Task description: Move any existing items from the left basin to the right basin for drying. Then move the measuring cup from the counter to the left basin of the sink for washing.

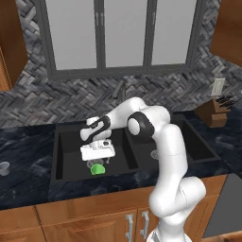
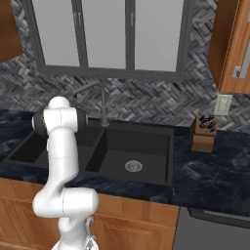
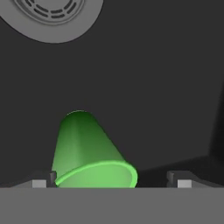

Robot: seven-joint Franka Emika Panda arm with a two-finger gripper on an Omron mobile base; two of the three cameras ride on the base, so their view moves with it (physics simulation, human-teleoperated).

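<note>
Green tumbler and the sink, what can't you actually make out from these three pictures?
- Green tumbler: in the hand view its near rim runs under the bottom band; in the left base view it shows below the open claw.
- Whether the claw tips touch it: cannot tell.
- Left basin: mostly behind the arm in the right base view.
- Measuring cup: cut by the left edge, too small to see its handle.

A wooden knife block [image 2: 203, 133] stands at the far right by the herringbone tile wall [image 2: 146, 100], just below a pale wall outlet [image 2: 223, 104]. A grey three-pane window [image 1: 124, 35] sits above, with wooden upper cabinets [image 1: 228, 30] at both sides and wooden cabinet doors [image 2: 141, 215] along the near front.
</note>
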